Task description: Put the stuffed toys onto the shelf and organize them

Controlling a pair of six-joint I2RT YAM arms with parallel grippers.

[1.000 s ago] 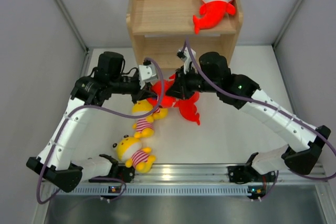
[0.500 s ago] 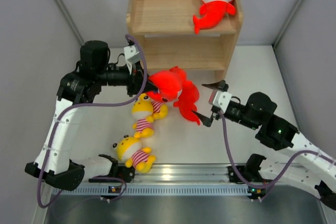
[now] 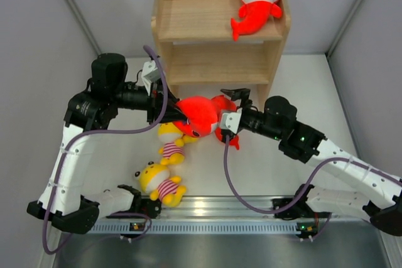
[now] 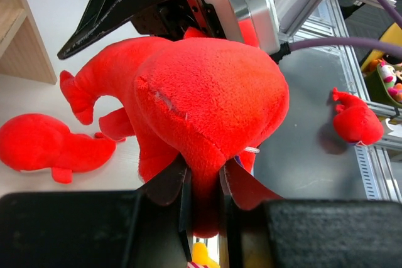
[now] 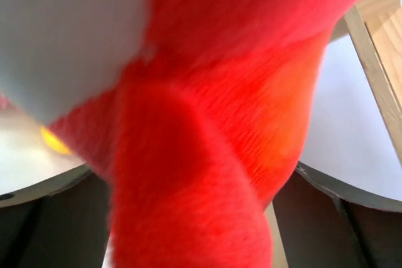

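Left gripper [image 4: 204, 187] clamps a fold of red plush shark [image 4: 207, 98], held just before light wooden two-tier shelf [image 3: 207, 64]. Right gripper [image 3: 230, 115] gapes wide around shark, gripping nothing; close it firmly before left releases.

The red shark [image 4: 207, 92] is covered in fuzzy matt plush; the shelf [image 3: 195, 17] is made of pale, seemingly unvarnished wood.
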